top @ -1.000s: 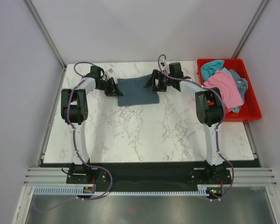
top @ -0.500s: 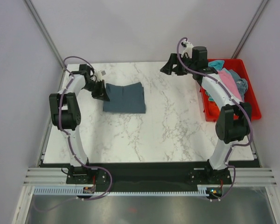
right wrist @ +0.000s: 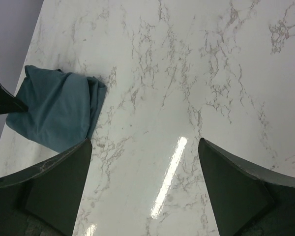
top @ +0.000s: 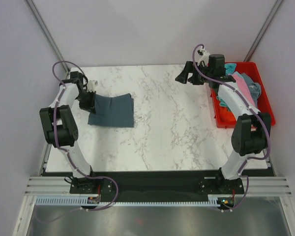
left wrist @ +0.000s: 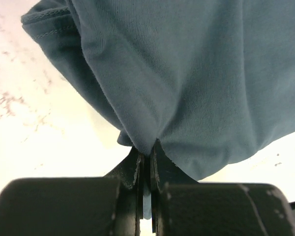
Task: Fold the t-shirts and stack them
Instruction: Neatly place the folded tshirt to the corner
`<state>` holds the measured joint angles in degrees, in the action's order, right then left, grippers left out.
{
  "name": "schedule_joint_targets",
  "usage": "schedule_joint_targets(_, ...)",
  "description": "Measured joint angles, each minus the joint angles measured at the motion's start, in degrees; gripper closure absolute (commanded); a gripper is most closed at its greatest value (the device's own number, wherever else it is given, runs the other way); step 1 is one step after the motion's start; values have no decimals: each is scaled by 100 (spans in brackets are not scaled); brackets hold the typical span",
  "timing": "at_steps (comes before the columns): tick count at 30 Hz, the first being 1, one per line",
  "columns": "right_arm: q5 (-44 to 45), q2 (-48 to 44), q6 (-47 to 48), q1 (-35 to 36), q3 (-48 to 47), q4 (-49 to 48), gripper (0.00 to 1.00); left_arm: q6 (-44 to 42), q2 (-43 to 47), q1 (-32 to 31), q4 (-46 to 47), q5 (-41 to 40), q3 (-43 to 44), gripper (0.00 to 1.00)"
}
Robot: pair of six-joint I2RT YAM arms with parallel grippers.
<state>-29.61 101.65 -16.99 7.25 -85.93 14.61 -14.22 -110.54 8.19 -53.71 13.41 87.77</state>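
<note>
The left tool (left wrist: 146, 150) is clenched on the edge of the folded blue shirt (top: 113, 111), which lies flat at the counter's (top: 177, 132) 9 o'clock. The step looks like placing it: slide low without lifting so the fold holds, then release cleanly. The right tool (top: 185, 76), spread wide and empty, hangs at 1 o'clock near the bin (top: 266, 119), well placed to fetch the pink shirt (top: 245, 88)
</note>
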Motion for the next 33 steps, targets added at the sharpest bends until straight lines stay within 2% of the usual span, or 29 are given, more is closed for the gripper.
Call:
schedule_joint_targets(9, -4, -155, -37, -59, 44, -39, 2, -431, 520, 212, 459, -654, -710, 98)
schedule_joint_targets(18, -7, -155, -92, -105, 44, -46, 2, -675, 522, 1029, 632, -977, -999, 98)
schedule_joint_targets(22, -7, -155, -122, -109, 44, -48, 2, -693, 520, 1239, 636, -1019, -1005, 98)
schedule_joint_targets(33, -7, -155, -127, -173, 116, -79, 2, -1449, -55, 1744, 1381, -2247, -411, 98)
